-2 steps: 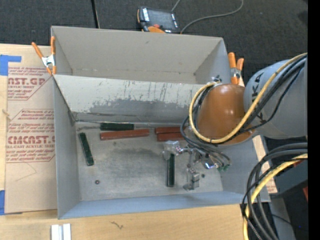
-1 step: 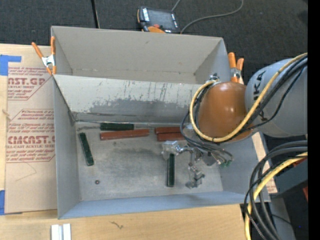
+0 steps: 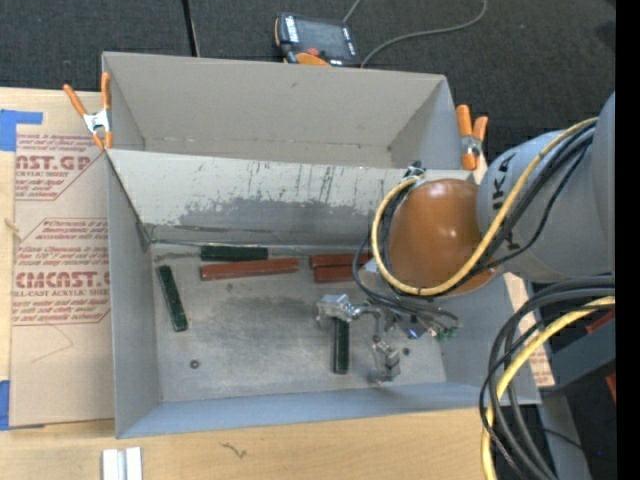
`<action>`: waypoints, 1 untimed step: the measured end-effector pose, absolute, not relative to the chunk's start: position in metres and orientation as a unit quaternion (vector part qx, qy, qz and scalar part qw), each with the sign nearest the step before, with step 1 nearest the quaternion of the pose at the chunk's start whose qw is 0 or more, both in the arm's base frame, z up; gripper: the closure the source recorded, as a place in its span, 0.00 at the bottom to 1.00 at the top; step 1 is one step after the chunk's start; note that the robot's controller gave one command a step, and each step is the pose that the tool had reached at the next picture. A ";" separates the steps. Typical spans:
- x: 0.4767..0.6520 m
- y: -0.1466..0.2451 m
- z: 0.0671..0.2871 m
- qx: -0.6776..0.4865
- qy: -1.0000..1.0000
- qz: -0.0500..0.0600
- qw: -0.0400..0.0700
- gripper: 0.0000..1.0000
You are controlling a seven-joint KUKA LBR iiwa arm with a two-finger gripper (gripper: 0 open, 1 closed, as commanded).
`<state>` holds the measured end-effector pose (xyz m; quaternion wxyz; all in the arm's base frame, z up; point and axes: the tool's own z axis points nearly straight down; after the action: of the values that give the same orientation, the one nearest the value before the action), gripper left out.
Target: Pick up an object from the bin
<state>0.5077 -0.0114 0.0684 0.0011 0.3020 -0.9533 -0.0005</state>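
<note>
The thing nearest my tool is a short dark green stick (image 3: 341, 348). It lies flat on the bin floor, near the front wall and a bit to the right of the middle. It points from the front of the bin toward the back.

My tool (image 3: 362, 336) hangs low just over it and a little to its right. The tool is open. One of its fingers (image 3: 336, 310) sits by the far end of the stick, and the other is off to the right near the floor. The stick is not between them, so I am not holding anything.

To do this well, I think I should slide the tool a little to the left, so the stick sits in the gap. I should grab it across its thin side, near its middle, so it does not tip. Then I go down until the tips almost touch the floor, and close gently.

There is room to work. A brown bar (image 3: 334, 261) lies near the back wall, well apart from the stick. Farther left are a longer brown bar (image 3: 250, 267), a green bar (image 3: 234, 253) and one more green stick (image 3: 173, 298). The front wall of the bin (image 3: 280, 403) is close, so I must not bump it.
</note>
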 end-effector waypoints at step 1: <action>0.507 -0.011 0.068 0.302 -0.953 -0.001 0.000 0.00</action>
<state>0.5074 -0.0107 0.0678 0.0003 0.3015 -0.9535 -0.0006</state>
